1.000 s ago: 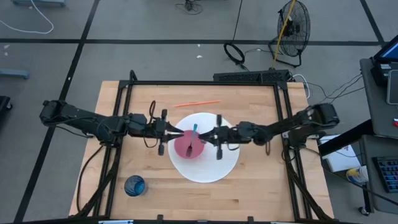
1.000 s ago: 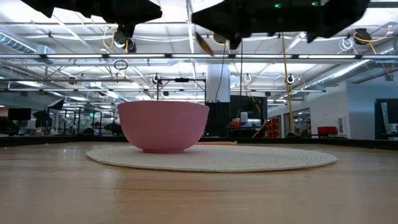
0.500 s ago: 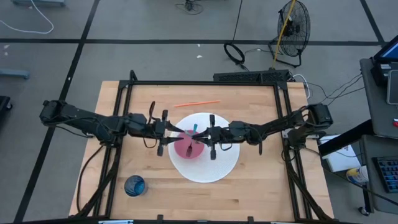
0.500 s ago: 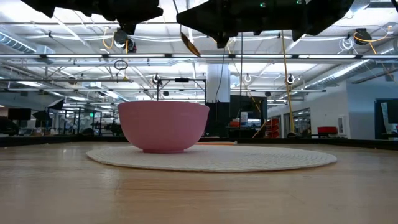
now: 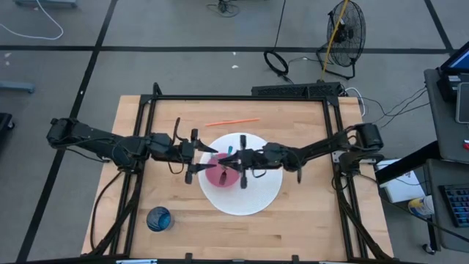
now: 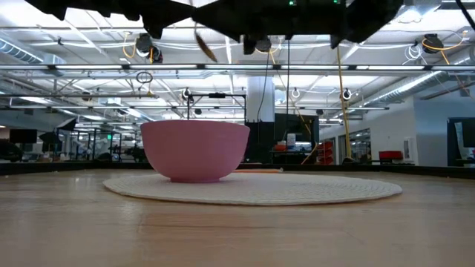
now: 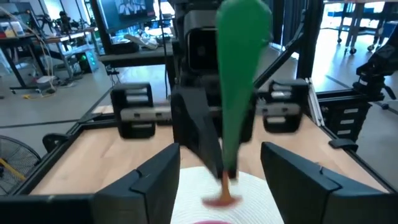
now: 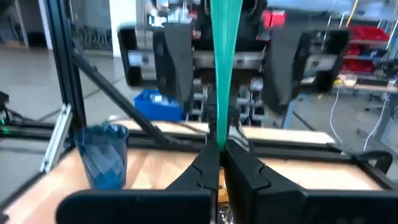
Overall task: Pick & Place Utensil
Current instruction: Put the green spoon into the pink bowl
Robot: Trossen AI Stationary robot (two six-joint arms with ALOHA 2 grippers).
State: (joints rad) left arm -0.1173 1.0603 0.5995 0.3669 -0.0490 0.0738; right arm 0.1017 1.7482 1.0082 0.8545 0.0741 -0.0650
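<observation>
A pink bowl (image 5: pixel 218 176) (image 6: pixel 194 150) stands on a round white mat (image 5: pixel 256 194) at the table's middle. My right gripper (image 5: pixel 233 165) (image 8: pixel 219 158) hovers over the bowl, shut on a green utensil (image 7: pixel 239 81) (image 8: pixel 224 68) that stands roughly upright. The utensil's brownish lower end (image 6: pixel 202 43) hangs tilted above the bowl. My left gripper (image 5: pixel 205 163) (image 7: pixel 227 180) is open, level at the bowl's left side, facing the right gripper. Its fingers stand on either side of the utensil's line without touching it. My right gripper pinches the utensil's thin green shaft (image 8: pixel 219 140) between its two fingers, coming in level from the table's right. The wide green end rises above the fingers and the lower end hangs below them. The utensil is lifted clear, above the bowl.
An orange stick (image 5: pixel 231 122) lies on the wood beyond the mat. A blue cup (image 5: pixel 158 218) (image 8: pixel 102 155) stands near the front left. A black frame (image 5: pixel 242 99) rims the table.
My right gripper has gone toward the table's left with the green utensil, from the bowl's right rim to over the bowl, closing on my left gripper. The utensil's lower end has swung left with it and stays clear of the bowl.
</observation>
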